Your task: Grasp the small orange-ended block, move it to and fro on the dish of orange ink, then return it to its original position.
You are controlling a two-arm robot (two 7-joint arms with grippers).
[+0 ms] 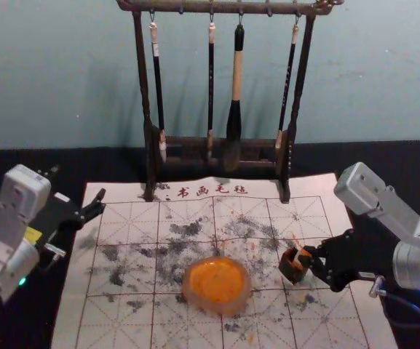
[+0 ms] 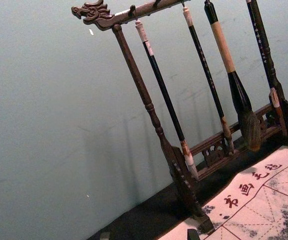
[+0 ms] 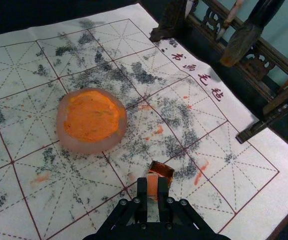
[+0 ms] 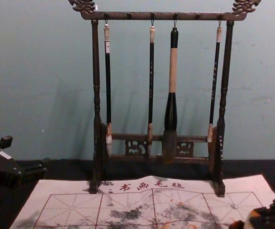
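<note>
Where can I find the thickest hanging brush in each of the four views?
Head view: the thickest brush hangs slightly right of centre, in the upper half, on the rack.
Left wrist view: it hangs beside a thin brush.
Right wrist view: its lower part is before the rack's carved rail.
Chest view: slightly right of centre, upper to middle height.
Shared landmark: the row of written characters on the mat.

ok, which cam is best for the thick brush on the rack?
Chest view: it has the thick brush whole, seen side-on and large. Head view has it whole too, but smaller; left wrist view crops its top; right wrist view catches its lower end.
</note>
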